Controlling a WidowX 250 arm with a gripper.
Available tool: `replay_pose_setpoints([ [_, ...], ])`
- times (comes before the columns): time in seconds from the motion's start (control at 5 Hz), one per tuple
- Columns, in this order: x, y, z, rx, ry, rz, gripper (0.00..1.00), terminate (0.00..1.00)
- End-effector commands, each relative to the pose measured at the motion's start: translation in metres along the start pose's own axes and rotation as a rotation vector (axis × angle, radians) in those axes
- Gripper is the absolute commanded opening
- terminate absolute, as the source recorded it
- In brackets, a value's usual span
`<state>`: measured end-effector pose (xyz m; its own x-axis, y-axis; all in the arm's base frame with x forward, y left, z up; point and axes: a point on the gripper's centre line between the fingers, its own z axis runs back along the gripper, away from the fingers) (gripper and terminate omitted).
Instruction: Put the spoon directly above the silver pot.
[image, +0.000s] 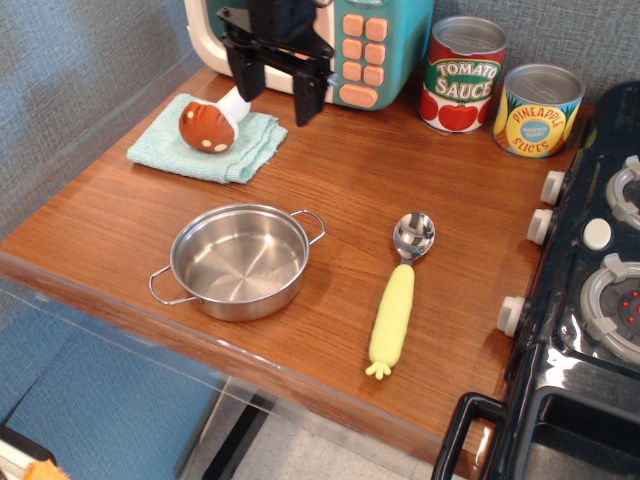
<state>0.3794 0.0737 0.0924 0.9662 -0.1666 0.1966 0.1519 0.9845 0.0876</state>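
The spoon (400, 290) lies flat on the wooden table, its shiny bowl pointing away and its pale yellow-green handle toward the front edge. The silver pot (238, 260) stands upright and empty to the left of the spoon, about a hand's width apart. My gripper (275, 100) is black, open and empty, hanging at the back of the table in front of the toy microwave, far from both the spoon and the pot.
A toy mushroom (212, 122) lies on a teal cloth (205, 143) at the back left. A toy microwave (345, 45) and two tin cans (462, 75) (538, 110) line the back. A black toy stove (590, 300) borders the right side.
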Motion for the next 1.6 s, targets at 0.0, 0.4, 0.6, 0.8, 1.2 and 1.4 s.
replay_pose_setpoints([
  [0.0,-0.021,-0.072,0.023,0.008,-0.095,-0.106,1.0,0.0],
  [0.4,-0.045,-0.132,0.006,-0.056,-0.08,-0.166,1.0,0.0],
  [0.6,-0.055,-0.151,-0.011,-0.079,-0.02,-0.158,1.0,0.0],
  [0.8,-0.063,-0.159,-0.024,-0.083,0.032,-0.129,1.0,0.0],
  [1.2,-0.073,-0.172,-0.047,-0.085,0.121,-0.144,1.0,0.0],
  [1.4,-0.074,-0.172,-0.055,-0.082,0.128,-0.14,0.0,0.0],
])
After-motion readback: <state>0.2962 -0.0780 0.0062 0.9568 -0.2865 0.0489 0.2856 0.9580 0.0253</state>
